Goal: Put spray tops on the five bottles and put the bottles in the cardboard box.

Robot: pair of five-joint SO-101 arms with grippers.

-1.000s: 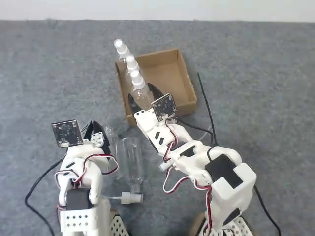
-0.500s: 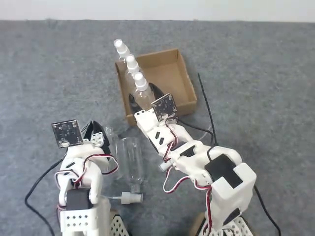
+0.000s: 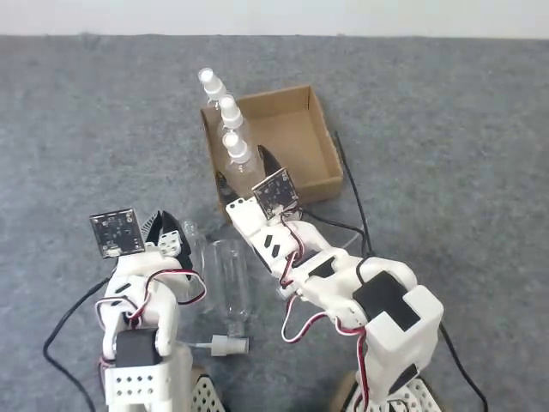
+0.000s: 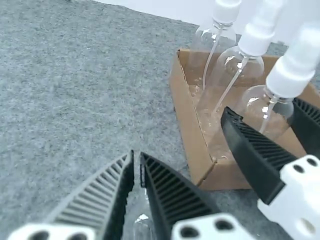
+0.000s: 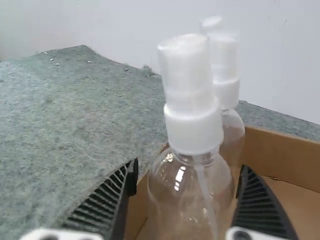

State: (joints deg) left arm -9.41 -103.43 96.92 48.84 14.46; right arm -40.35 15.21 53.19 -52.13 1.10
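Plastic spray-topped bottle [image 5: 192, 150] upright between right gripper's [image 5: 189, 172] parted fingers [image 5: 107, 200], in cardboard box [image 5: 280, 150]

L gripper [image 4: 136, 156] sat low by its base, fingers nearly together w/ a thin slit between. R gripper [image 5: 187, 172] was out fwd, jaws spread wide.

The right tool [image 5: 188, 176], jaws spread, flanks a spray-topped bottle [image 5: 191, 125] in the cardboard box [image 5: 280, 152].
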